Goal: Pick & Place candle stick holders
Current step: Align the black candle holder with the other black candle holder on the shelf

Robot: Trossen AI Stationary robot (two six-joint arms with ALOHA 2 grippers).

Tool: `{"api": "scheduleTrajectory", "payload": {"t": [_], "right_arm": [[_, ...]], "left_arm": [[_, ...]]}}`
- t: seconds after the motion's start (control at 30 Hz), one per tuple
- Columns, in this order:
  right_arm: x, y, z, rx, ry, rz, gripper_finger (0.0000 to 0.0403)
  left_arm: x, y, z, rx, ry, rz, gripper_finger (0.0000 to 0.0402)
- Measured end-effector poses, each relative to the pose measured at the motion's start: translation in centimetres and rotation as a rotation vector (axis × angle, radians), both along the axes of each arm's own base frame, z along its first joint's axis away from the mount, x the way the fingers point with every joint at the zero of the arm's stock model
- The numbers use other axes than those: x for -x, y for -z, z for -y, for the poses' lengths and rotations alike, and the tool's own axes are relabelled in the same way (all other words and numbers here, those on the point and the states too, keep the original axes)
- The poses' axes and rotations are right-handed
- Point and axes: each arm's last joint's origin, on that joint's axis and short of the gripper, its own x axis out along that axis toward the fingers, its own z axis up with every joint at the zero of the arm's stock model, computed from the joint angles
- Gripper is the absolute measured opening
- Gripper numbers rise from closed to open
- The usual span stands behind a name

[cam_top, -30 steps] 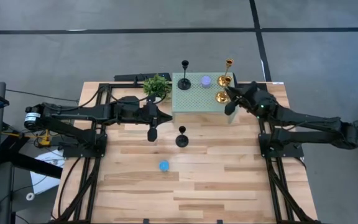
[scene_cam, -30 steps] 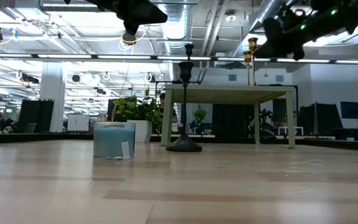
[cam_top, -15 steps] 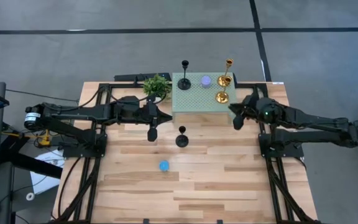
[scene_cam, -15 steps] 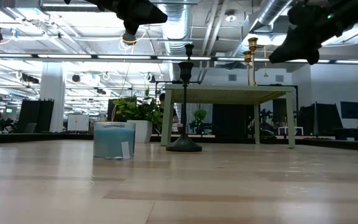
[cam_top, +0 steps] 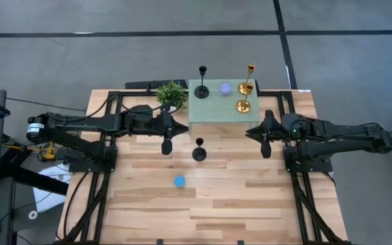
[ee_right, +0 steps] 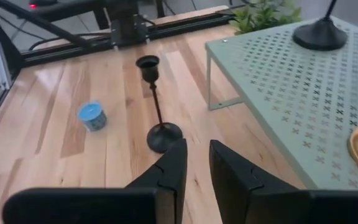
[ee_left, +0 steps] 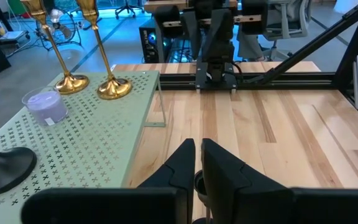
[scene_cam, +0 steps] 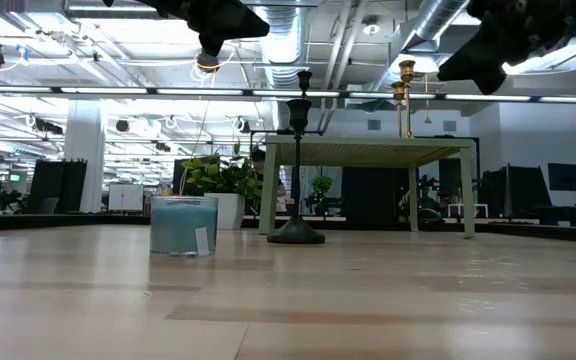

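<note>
The black stemmed candle stick holder (cam_top: 199, 150) stands on the wooden bench (cam_top: 237, 197), at nine o'clock from the right end effector (cam_top: 265, 148), whose fingers are nearly closed and empty. The left end effector (cam_top: 167, 145), also nearly closed, hovers just at the holder's ten o'clock. In the left wrist view the gold holders' (ee_left: 86, 56) tops are cut off.

raised shelf (cam_top: 213, 109): upper centre of the high view, carried two stemmed holders (cam_top: 244, 92) at its right, a low holder (cam_top: 225, 88) in the middle, one stemmed holder (cam_top: 202, 87) at its left | plant (cam_top: 172, 93): just left of shelf | another stemmed holder (cam_top: 199, 151): on table (cam_top: 237, 197) below shelf | low round holder (cam_top: 180, 181): lower left of that
</note>
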Motion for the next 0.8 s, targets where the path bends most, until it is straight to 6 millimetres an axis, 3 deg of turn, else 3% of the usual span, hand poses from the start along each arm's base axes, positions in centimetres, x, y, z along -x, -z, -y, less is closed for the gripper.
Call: {"api": "scheduleTrajectory", "payload": {"t": [0.8], "right_arm": [[-0.1,-0.23,-0.03,0.059,-0.019,0.015,0.0061]], "left_arm": [[-0.04,-0.21,0.01,-0.001,0.0,0.022,0.003]]}}
